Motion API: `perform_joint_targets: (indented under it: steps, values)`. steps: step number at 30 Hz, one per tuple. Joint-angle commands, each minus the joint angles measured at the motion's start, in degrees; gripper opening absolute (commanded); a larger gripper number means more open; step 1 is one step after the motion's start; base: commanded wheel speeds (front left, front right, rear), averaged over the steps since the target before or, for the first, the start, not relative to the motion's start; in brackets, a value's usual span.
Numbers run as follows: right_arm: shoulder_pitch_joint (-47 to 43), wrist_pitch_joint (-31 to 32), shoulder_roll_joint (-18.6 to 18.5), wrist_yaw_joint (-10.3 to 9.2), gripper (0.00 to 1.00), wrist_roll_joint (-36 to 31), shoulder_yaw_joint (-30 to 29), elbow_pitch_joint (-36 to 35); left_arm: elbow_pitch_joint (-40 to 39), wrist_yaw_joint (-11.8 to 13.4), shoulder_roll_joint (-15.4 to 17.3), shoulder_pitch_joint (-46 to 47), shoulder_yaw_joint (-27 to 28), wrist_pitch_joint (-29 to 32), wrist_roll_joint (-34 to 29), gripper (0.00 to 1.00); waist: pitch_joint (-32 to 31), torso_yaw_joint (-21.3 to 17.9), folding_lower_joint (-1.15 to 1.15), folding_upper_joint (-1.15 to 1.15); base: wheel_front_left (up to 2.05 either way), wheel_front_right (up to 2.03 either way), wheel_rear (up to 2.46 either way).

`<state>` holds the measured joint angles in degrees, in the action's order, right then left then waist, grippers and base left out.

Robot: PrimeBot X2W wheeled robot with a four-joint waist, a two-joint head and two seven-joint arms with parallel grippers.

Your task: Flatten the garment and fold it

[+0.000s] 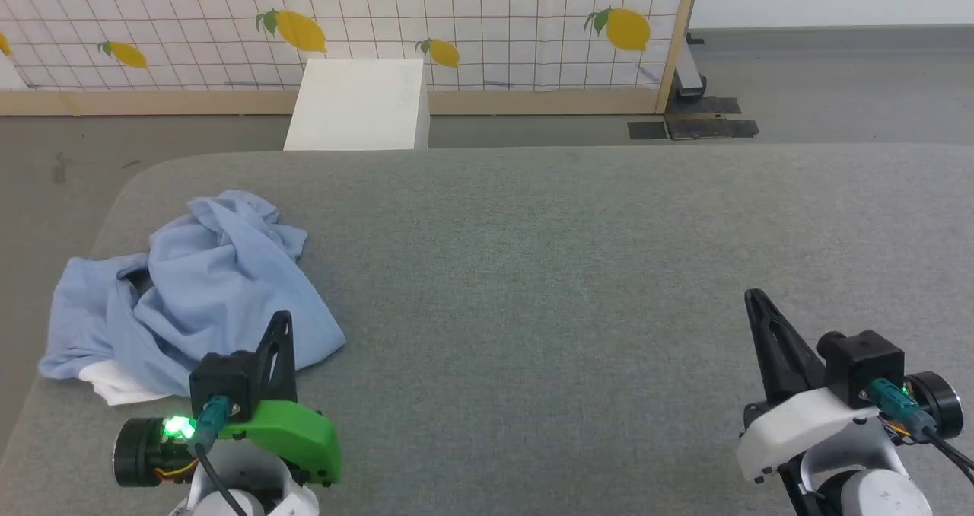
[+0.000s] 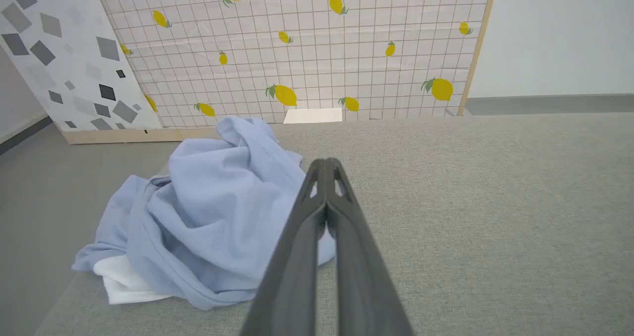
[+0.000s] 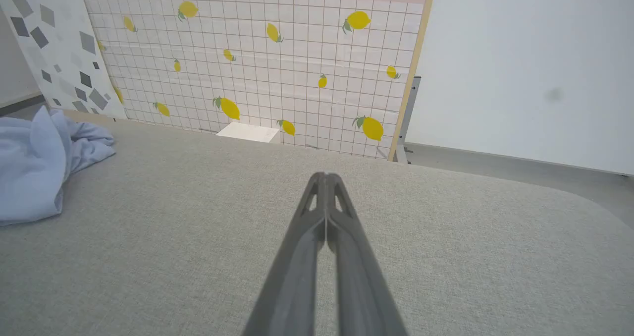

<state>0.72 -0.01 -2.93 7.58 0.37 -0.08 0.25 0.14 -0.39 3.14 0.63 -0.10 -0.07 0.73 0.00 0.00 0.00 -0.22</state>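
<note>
At the left side of the grey woven padded surface (image 1: 578, 272), the garment (image 1: 205, 295) is found in a crumpled heap close to the edge. The left gripper (image 1: 283, 320) and the right gripper (image 1: 753, 299) are both seen with jaws pressed together, nothing held. If the heap is grasped blindly, several layers may be pinched together and flattening prevented; a leftward pull may drag the cloth off the edge. The knit is soft, light blue, deeply creased; a white collar (image 1: 114, 387) is exposed at the near side.

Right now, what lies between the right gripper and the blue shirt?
Nothing: the head view shows bare grey surface between the right gripper and the garment.
</note>
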Motion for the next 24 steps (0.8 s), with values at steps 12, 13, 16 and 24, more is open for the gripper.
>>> perform_joint_targets:
  steps: [12, 13, 16, 24]
  values:
    - [-0.7, 0.0, 0.1, -0.09, 0.0, -0.4, 0.1, -0.2, -0.1, 0.4, -0.3, -0.6, 0.1, 0.1, -0.7, 0.0, 0.0, 0.0, 0.0, 0.22, 0.0, 0.0, 0.0]
    - [-0.7, 0.0, 0.1, -0.09, 0.0, -0.4, 0.1, -0.2, -0.1, 0.4, -0.3, -0.6, 0.1, 0.1, -0.7, 0.0, 0.0, 0.0, 0.0, 0.22, 0.0, 0.0, 0.0]
    - [-0.7, 0.0, 0.1, -0.09, 0.0, -0.4, 0.1, -0.2, -0.1, 0.4, -0.3, -0.6, 0.1, 0.1, -0.7, 0.0, 0.0, 0.0, 0.0, 0.22, 0.0, 0.0, 0.0]
    - [0.0, 0.0, 0.0, 0.0, 1.0, 0.0, 0.0, 0.0, 0.0, 0.0, 0.0, 0.0, 0.0, 0.0, 0.0, 1.0, 0.0, 0.0, 0.0, 0.0, 0.0, 0.0, 0.0]
